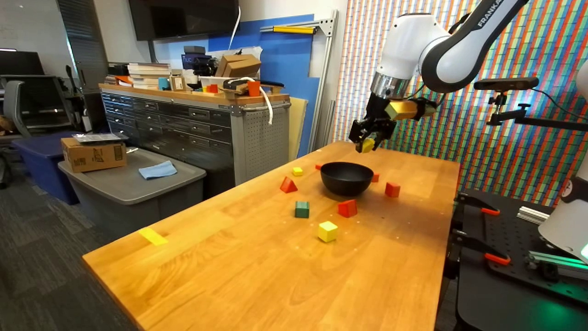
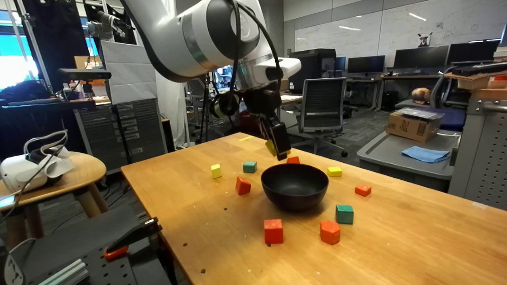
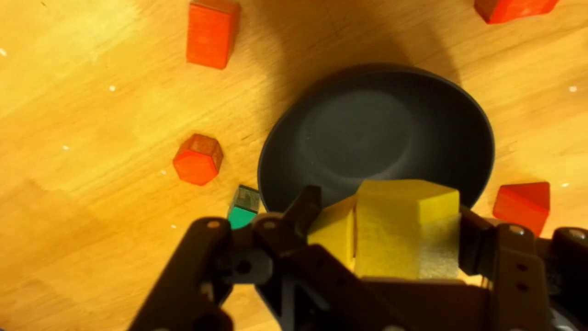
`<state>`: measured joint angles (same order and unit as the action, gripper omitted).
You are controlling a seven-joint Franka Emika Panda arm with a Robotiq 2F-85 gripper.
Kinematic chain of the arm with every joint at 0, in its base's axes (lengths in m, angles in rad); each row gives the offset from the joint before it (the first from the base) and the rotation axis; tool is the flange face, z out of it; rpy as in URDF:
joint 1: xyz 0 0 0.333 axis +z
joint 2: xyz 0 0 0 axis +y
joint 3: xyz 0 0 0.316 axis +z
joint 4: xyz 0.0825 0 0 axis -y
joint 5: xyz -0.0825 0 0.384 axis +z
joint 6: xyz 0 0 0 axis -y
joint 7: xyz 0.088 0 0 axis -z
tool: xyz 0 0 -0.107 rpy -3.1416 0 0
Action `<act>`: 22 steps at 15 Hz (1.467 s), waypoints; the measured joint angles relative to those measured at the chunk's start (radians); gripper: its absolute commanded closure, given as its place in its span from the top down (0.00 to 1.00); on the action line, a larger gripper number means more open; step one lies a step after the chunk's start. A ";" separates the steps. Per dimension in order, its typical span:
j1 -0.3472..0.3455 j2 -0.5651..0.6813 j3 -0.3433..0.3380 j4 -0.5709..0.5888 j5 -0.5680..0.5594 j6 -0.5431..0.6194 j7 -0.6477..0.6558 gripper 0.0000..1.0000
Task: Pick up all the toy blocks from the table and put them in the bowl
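A yellow block (image 3: 404, 239), perhaps two pieces, is pinched by the gripper (image 3: 390, 220) above the black bowl (image 3: 363, 128). If released off-centre, it could be bounced out toward the green block (image 3: 241, 215) just beside the bowl.

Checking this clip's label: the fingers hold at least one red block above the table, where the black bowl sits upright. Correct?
Wrong colour: the wrist view shows the fingers holding at least one yellow block, not red, above the table, where the black bowl sits upright.
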<state>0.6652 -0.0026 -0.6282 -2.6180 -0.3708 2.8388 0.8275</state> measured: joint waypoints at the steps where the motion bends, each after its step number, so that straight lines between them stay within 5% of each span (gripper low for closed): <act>1: -0.029 -0.004 0.050 0.013 0.055 -0.029 -0.018 0.34; 5: -0.270 0.039 0.352 0.079 0.296 -0.124 -0.125 0.34; 8: -0.392 0.121 0.471 0.145 0.364 -0.156 -0.155 0.34; 12: -0.471 0.226 0.516 0.223 0.365 -0.179 -0.155 0.34; 14: -0.490 0.266 0.519 0.257 0.365 -0.189 -0.155 0.85; 18: -0.513 0.317 0.532 0.303 0.393 -0.221 -0.161 0.99; 22: -0.525 0.316 0.544 0.311 0.420 -0.284 -0.180 1.00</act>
<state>0.1406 0.3134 -0.0838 -2.3074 0.0495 2.5547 0.6478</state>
